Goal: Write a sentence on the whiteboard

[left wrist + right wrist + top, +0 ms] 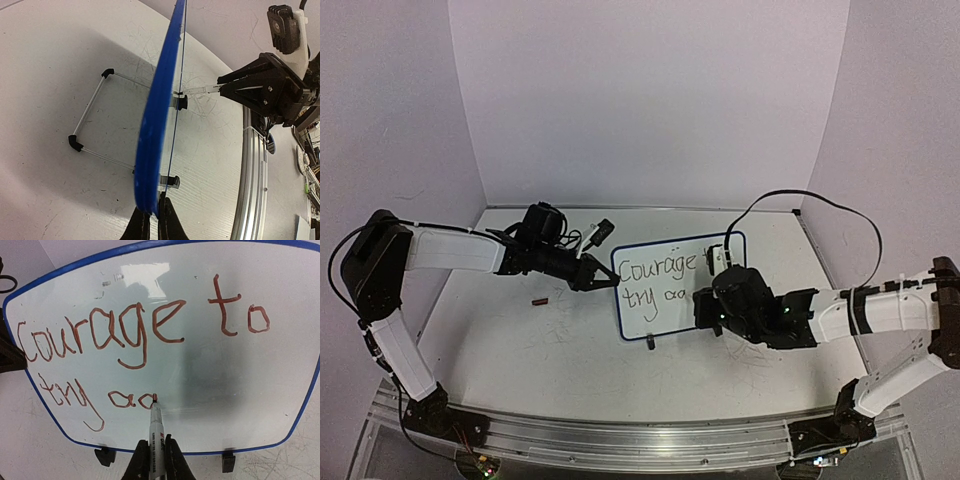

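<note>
Mid-tabletop [520, 340], standing upright on a wire stand [90, 125] w/ two black feet [105, 456]: whiteboard [670, 318], small, blue-framed. Sentence [131, 337] in red-brown ink, part done: "Courage to" on top line, "try" plus two round letters below. Left gripper [155, 225]: closed on board's left frame edge, steadying it. Right gripper [156, 457]: closed round marker [156, 427], tip touching the board at the last letter. Handling, by my reckoning: board light, thin, stiff, glossy face slick; stand looks tippy under pen pressure, so hold at the frame edge, not the face, as fresh ink prob. smears. Marker slim, hard, best held low on barrel. Also: small dark-red item [540, 300] on tabletop nr left arm, maybe a cap.
</note>
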You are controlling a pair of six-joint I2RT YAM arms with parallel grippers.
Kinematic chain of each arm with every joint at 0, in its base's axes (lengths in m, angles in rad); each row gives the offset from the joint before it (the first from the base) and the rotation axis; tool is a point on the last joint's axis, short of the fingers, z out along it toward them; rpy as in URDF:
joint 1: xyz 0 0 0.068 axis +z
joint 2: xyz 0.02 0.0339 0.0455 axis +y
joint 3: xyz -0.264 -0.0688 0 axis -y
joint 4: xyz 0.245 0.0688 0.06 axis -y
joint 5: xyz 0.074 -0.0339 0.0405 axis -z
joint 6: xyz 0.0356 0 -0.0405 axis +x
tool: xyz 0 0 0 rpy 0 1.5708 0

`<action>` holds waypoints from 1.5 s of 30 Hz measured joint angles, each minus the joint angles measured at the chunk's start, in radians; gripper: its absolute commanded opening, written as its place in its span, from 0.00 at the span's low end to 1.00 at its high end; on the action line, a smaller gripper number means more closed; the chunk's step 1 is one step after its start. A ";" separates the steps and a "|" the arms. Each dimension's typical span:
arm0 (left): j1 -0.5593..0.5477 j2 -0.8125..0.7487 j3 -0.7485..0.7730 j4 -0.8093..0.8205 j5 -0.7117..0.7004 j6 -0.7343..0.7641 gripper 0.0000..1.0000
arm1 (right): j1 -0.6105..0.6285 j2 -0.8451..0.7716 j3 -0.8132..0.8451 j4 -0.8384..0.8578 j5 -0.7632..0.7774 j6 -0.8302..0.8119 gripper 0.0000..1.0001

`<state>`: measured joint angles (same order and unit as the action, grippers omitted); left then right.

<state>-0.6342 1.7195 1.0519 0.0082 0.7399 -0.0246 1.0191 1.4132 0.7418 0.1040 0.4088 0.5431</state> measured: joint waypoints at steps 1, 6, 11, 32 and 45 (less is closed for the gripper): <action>0.000 0.000 0.000 0.000 0.000 0.000 0.00 | 0.000 0.000 -0.003 0.000 -0.003 0.002 0.00; 0.000 0.000 0.000 0.000 0.000 0.000 0.00 | 0.000 0.000 -0.016 -0.002 -0.013 0.012 0.00; 0.000 0.000 0.000 0.000 0.000 0.001 0.00 | 0.000 0.000 -0.024 -0.005 -0.025 0.017 0.00; 0.000 0.000 0.000 0.000 0.000 0.002 0.00 | 0.014 0.045 0.026 -0.003 -0.069 -0.005 0.00; 0.000 0.000 0.000 0.000 0.002 0.002 0.00 | -0.011 -0.119 -0.057 -0.001 -0.047 0.021 0.00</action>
<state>-0.6342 1.7191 1.0519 0.0078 0.7414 -0.0223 1.0086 1.2940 0.6849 0.1030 0.3615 0.5645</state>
